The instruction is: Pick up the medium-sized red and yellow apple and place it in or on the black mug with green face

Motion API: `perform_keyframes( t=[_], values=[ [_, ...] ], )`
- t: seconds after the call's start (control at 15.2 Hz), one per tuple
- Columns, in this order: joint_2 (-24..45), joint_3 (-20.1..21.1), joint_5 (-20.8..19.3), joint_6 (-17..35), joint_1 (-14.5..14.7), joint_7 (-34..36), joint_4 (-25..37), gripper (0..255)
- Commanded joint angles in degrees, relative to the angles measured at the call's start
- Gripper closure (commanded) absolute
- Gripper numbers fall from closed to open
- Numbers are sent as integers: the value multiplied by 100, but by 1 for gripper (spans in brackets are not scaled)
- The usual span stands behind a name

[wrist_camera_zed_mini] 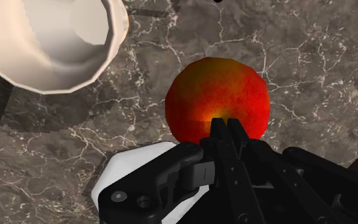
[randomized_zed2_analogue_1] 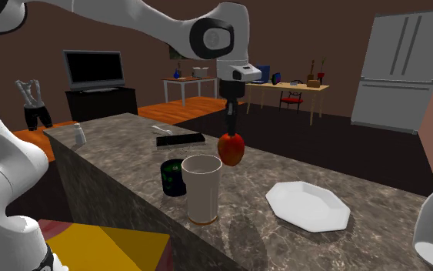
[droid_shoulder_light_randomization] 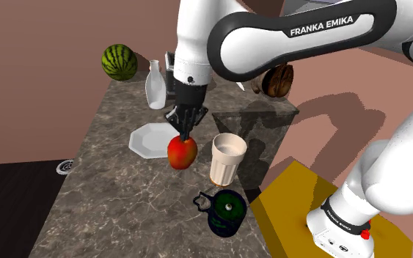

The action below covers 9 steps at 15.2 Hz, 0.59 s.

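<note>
The hand (droid_shoulder_light_randomization: pixel 186 134) is closed narrow on the top of the red and yellow apple (droid_shoulder_light_randomization: pixel 182 152), with the fingertips pinched together there. The apple hangs under the hand, between the white plate (droid_shoulder_light_randomization: pixel 150 139) and the tall beige cup (droid_shoulder_light_randomization: pixel 227 159). It does not touch the marble surface (droid_shoulder_light_randomization: pixel 124 198). The black mug with green face (droid_shoulder_light_randomization: pixel 227 212) stands near the cup, at the surface's edge

You see the arm (droid_shoulder_light_randomization: pixel 293 33) extended toward the shoulder view's left, its last links turned downward. The gripper (droid_shoulder_light_randomization: pixel 186 133) points straight down. Its fingers (wrist_camera_zed_mini: pixel 217 130) are drawn nearly together, pinching the top of the apple (droid_shoulder_light_randomization: pixel 182 152).
</note>
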Motion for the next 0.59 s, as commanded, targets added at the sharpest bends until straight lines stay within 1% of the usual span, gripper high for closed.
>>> perform_keyframes(
  t=[0.0,0.53],
  values=[
    [-28,-4,11,-147,-3,-1,120,255],
    [-69,-15,18,-757,-13,16,693,255]
  ],
)
